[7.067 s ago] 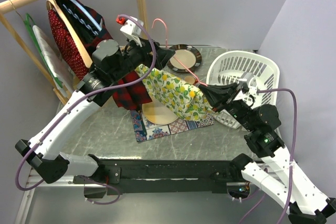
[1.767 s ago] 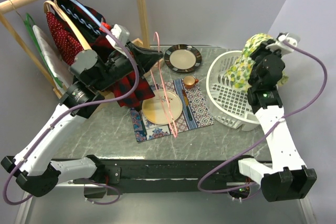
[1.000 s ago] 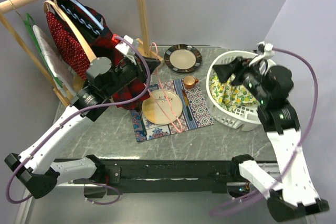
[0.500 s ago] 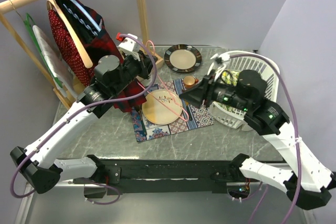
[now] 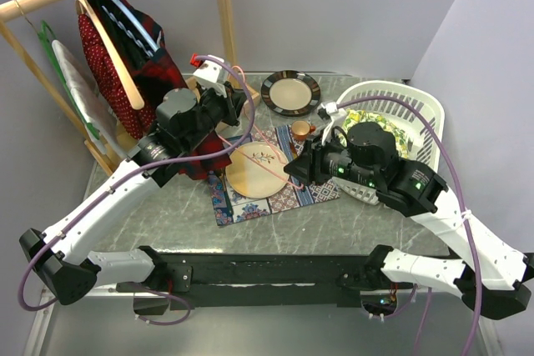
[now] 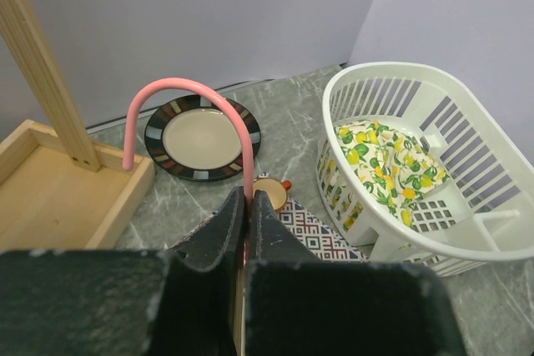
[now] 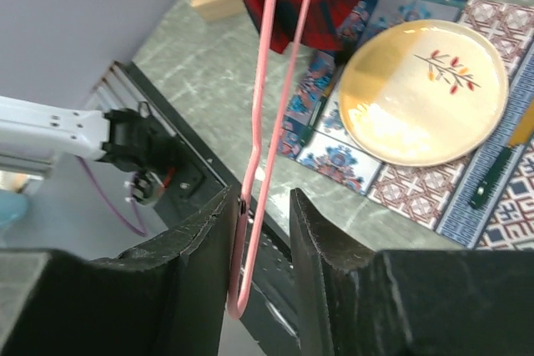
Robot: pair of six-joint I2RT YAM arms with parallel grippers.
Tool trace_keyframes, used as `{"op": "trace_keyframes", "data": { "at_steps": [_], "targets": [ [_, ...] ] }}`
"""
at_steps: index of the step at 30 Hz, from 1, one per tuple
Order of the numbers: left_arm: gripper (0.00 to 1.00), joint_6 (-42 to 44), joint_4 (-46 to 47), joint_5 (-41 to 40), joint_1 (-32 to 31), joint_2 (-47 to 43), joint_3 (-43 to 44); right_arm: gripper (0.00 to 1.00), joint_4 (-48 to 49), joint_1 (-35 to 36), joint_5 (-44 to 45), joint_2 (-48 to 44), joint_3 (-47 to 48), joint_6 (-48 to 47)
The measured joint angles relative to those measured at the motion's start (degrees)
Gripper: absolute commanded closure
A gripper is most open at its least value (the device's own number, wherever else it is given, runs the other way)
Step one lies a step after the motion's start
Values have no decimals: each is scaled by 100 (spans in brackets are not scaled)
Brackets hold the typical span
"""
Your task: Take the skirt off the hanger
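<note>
L fingers (image 6: 230,224) pinch pink hanger (image 6: 188,85); R fingers (image 7: 198,249) spread around its end (skirt (image 6: 388,164) in basket (image 6: 392,68)).

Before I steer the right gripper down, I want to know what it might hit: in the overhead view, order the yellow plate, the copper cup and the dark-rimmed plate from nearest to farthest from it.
From the right gripper:
1. Yellow plate, just to its left.
2. Copper cup, a little beyond it, toward the back.
3. Dark-rimmed plate, farthest back, past the cup.
</note>
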Motion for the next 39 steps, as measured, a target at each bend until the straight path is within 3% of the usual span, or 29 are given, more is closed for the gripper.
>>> {"op": "trace_keyframes", "data": {
  "at_steps": [4, 7, 11, 12, 13, 15, 16, 20, 22, 31, 39],
  "targets": [
    [99, 46, 2, -66, -9, 0, 0, 66, -129, 96, 116, 0, -2, -98],
    [99, 85, 4, -107, -9, 0, -7, 100, -232, 133, 195, 0, -4, -179],
    [94, 85, 46, -164, -9, 0, -74, 100, -247, 142, 376, -26, -35, -175],
    [88, 81, 46, -162, -9, 7, -76, 100, -234, 144, 411, -57, -61, -177],
    [71, 79, 52, -157, -11, 9, -76, 100, -214, 146, 461, -107, -98, -184],
    [54, 107, 48, -151, -33, 17, -74, 100, -177, 168, 575, -223, -175, -221],
    [39, 87, 44, -136, -35, 20, -72, 100, -164, 184, 739, -302, -221, -264],
    [19, 46, 37, -35, -35, 17, -72, 100, -17, 188, 1447, -514, -280, -509],
    [2, 17, 48, 22, -35, -4, -72, 100, 125, 188, 1690, -562, -284, -632],
    [3, -76, 442, 304, -35, -907, -529, 100, 1467, 142, 2199, -444, -435, -1491],
    [3, 87, 966, 564, -35, -1832, -1198, 100, 1762, -339, 1799, 1193, 1224, -1832]
  ]
}}
